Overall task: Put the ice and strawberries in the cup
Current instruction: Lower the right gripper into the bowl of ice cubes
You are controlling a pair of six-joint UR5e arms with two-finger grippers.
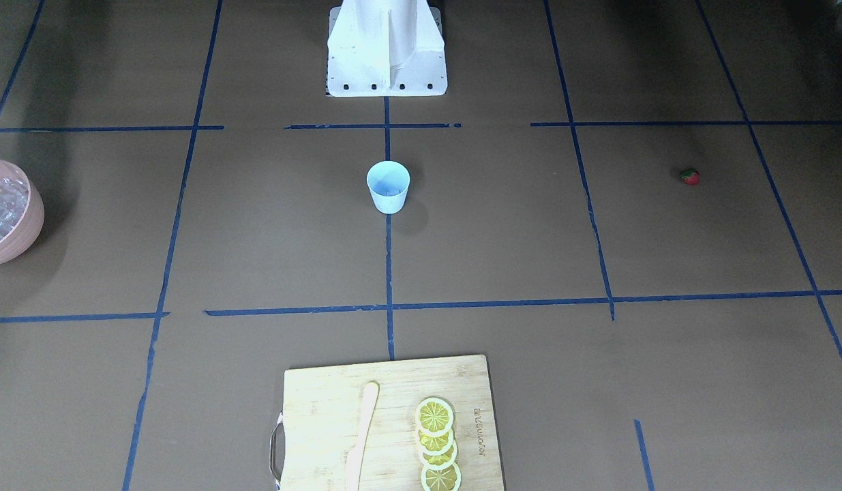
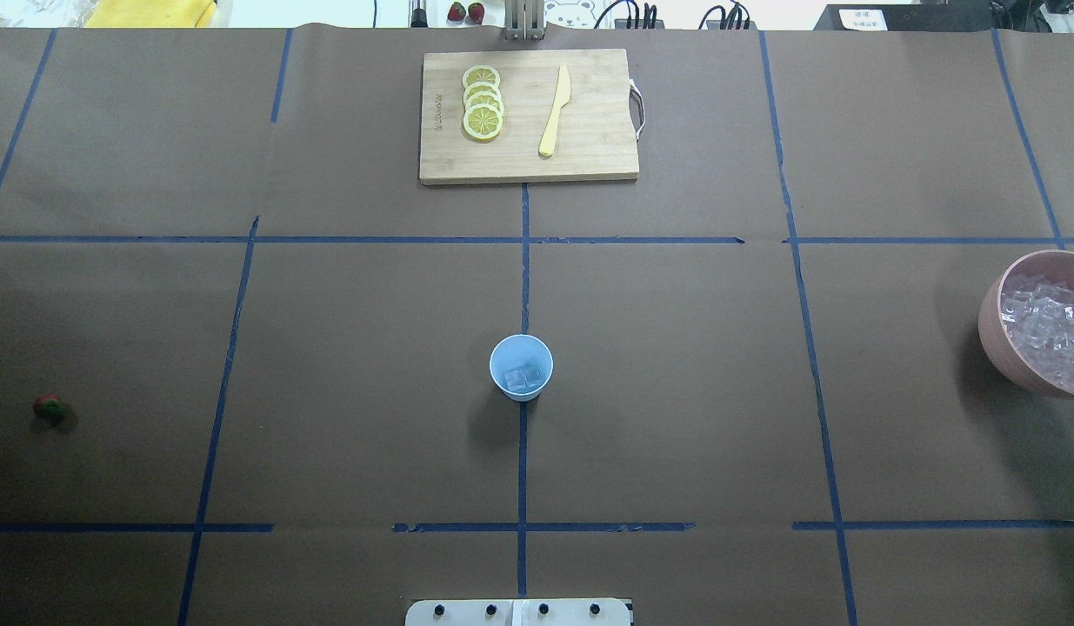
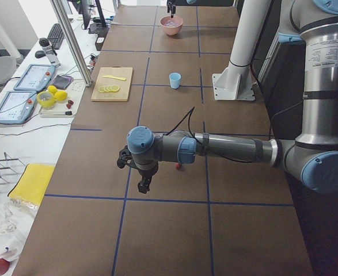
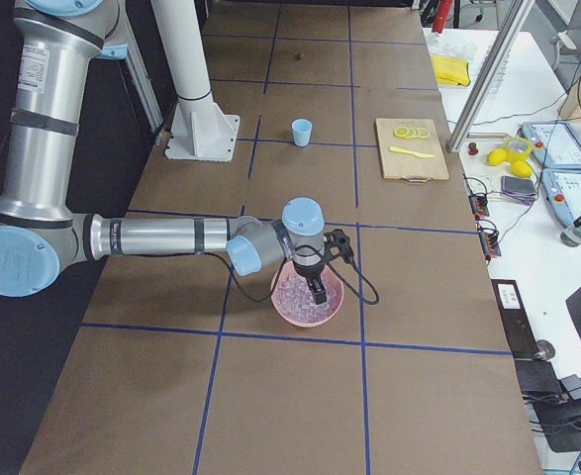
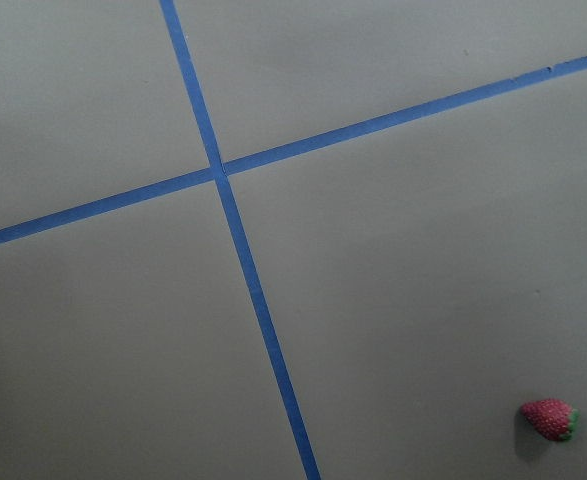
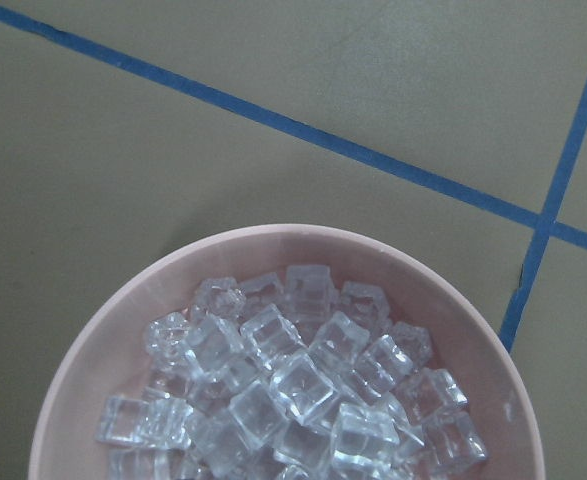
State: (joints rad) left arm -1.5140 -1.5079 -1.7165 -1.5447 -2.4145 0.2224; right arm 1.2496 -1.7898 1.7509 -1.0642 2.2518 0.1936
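Meanwhile, the left gripper (image 3: 143, 186) hangs near the strawberry (image 5: 549, 419) and the right gripper (image 4: 320, 294) over the ice (image 6: 303, 385) in its pink bowl (image 6: 98, 345) (cannot tell how far either one's jaws are open), both well apart from the cup (image 2: 521, 367), so a slick cube or the tiny berry could drop in transit.

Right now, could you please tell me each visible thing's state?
cup, upright, holding a few ice cubes
pink bowl, upright, heaped with ice
strawberry, lying alone, ungrasped
lemon slices, overlapping on the cutting board
knife, flat beside them
left tool, cannot tell
right tool, cannot tell
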